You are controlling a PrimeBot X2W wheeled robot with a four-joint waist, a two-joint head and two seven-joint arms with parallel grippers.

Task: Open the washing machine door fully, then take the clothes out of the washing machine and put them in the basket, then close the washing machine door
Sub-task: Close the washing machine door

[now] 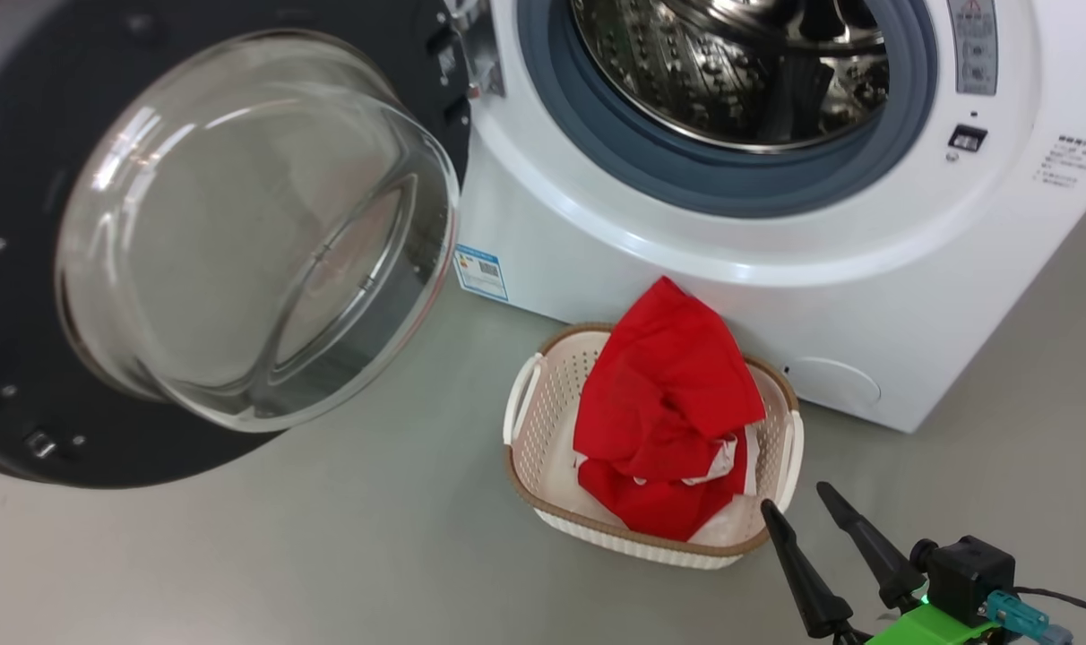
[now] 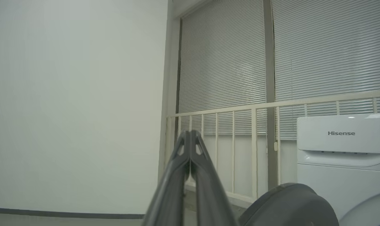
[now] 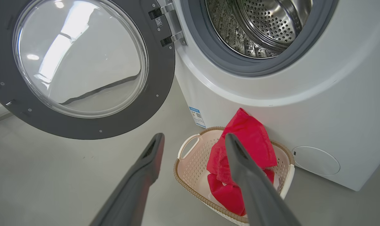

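The right gripper (image 1: pixel 794 497) is spread apart and holds nothing. It hovers high above the floor, back from the basket (image 1: pixel 650 548) on my side, with its fingers pointing toward the washing machine (image 1: pixel 686 269). The left gripper (image 2: pixel 190 138) has its two fingers pressed together, with nothing in them. It points off at a wall and some window blinds.

The basket sits on the floor (image 1: pixel 328 555) right in front of the washing machine. The clothes (image 1: pixel 668 394) are in it, a bright red heap with bits of white. The heap is longer than it is wide. Its long way runs from the machine toward the robot, and its pointy top sticks up past the rim on the machine side. I cannot tell if it touches the machine.

The part of the drum (image 1: pixel 731 72) that shows looks bare, so I think the taking-out step is done. Closing comes next.

The washing machine door (image 1: pixel 256 233) hangs wide open at the left of the opening. Its glass bowl bulges out toward the robot. It is round, so it has no long way.

I think a gripper has to get to the door's far edge, away from the hinge. Then it can push the door round until it shuts on the grey ring.
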